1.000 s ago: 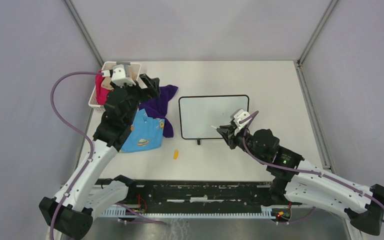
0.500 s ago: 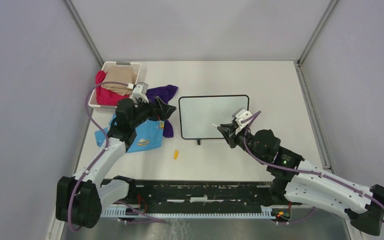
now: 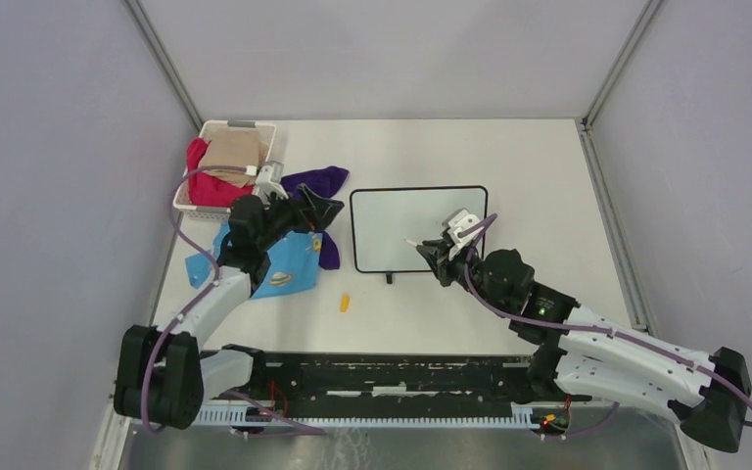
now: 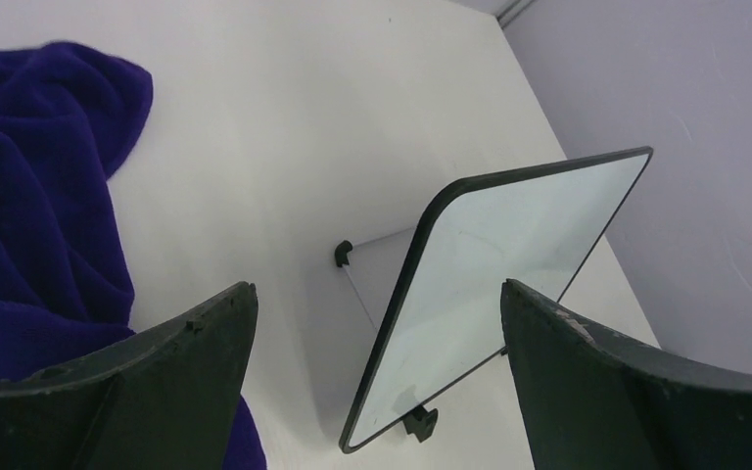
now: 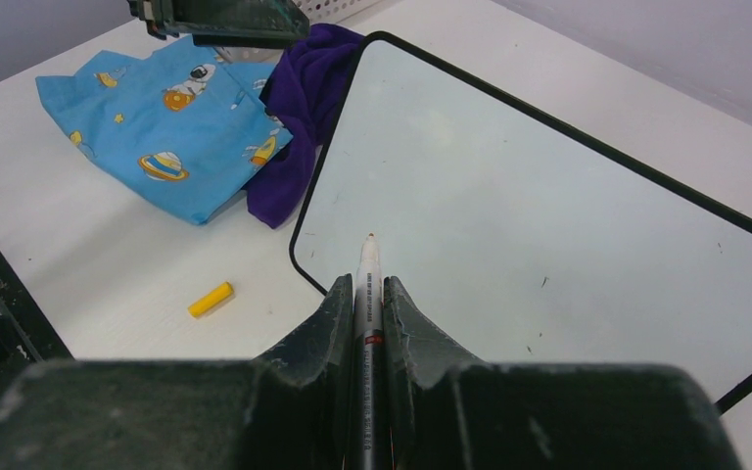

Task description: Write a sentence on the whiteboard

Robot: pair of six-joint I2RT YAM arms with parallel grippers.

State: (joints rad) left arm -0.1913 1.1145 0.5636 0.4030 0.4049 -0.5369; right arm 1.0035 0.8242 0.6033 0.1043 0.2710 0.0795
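Observation:
The whiteboard (image 3: 419, 220) stands mid-table, black-framed, its face blank; no sentence shows on it. It also shows in the left wrist view (image 4: 490, 264) and the right wrist view (image 5: 548, 196). My right gripper (image 3: 431, 253) is shut on a white-tipped marker (image 5: 367, 262), its tip over the board's lower part. I cannot tell whether the tip touches. My left gripper (image 3: 325, 211) is open and empty just left of the board's left edge; in its own view the gripper (image 4: 377, 286) has its jaws wide apart, facing that edge.
A yellow marker cap (image 3: 346, 303) lies in front of the board, also in the right wrist view (image 5: 211, 300). A blue printed shirt (image 3: 284, 266) and purple cloth (image 3: 318, 182) lie left of the board. A white basket (image 3: 240, 124) of clothes stands at the back left.
My left arm swung from over the basket down and right to the board's left edge. My right gripper moved slightly left with the marker.

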